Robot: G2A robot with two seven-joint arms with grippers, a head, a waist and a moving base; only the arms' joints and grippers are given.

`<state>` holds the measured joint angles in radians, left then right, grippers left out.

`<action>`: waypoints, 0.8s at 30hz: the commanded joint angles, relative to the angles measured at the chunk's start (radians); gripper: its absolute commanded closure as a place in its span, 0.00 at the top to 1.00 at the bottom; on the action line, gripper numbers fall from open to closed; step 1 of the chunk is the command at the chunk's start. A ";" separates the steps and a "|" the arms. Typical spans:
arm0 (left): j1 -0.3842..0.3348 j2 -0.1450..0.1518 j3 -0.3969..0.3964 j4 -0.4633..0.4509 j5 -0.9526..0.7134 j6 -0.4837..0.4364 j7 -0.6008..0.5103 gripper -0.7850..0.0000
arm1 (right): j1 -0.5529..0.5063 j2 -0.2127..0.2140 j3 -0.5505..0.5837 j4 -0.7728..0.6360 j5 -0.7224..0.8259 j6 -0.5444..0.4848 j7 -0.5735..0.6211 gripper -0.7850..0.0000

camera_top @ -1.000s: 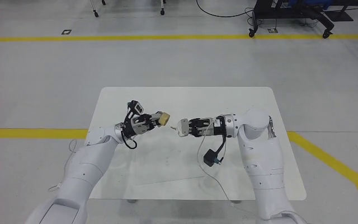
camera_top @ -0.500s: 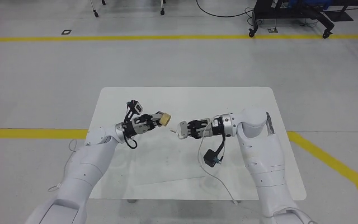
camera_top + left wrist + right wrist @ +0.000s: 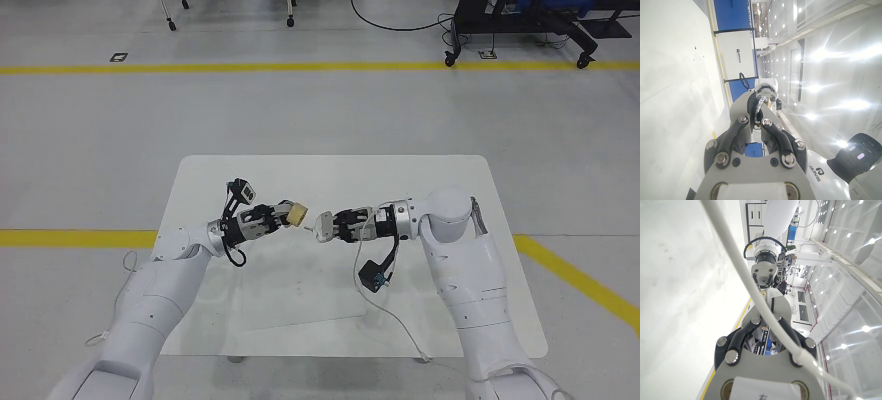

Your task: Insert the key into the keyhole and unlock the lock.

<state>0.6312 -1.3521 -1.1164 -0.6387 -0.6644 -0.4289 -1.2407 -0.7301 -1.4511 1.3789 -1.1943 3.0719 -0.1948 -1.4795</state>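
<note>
My left gripper (image 3: 280, 214) is shut on a brass padlock (image 3: 295, 212) and holds it above the middle of the white table (image 3: 440, 180). In the left wrist view the lock's steel shackle (image 3: 759, 105) sits between the fingers of the left gripper (image 3: 757, 111), with the brass body just beyond. My right gripper (image 3: 325, 226) faces it from the right, shut on a small key (image 3: 312, 225) whose tip is almost at the lock. In the right wrist view the right gripper (image 3: 763, 301) points at the brass lock (image 3: 763, 293); the key is mostly hidden.
A white cable (image 3: 738, 262) runs across the right wrist view in front of the fingers. A black camera sits on a bracket at the right wrist. The rest of the tabletop is bare on both sides.
The right gripper with the key has moved left and slightly toward the table's far side, narrowing the gap to the lock. The left gripper and lock have barely shifted.
</note>
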 commanded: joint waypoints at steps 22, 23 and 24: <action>0.023 0.006 -0.006 -0.048 0.033 0.030 0.016 0.00 | 0.017 0.001 -0.015 0.033 0.000 0.014 0.027 0.00; 0.024 0.006 -0.006 -0.048 0.036 0.032 0.018 0.00 | 0.017 0.001 -0.016 0.032 0.000 0.014 0.028 0.00; 0.024 0.006 -0.005 -0.050 0.041 0.031 0.021 0.00 | 0.017 0.002 -0.019 0.031 0.000 0.014 0.030 0.00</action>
<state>0.6549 -1.3459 -1.1225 -0.6874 -0.6287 -0.3978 -1.2231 -0.7133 -1.4497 1.3623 -1.1620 3.0718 -0.1805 -1.4513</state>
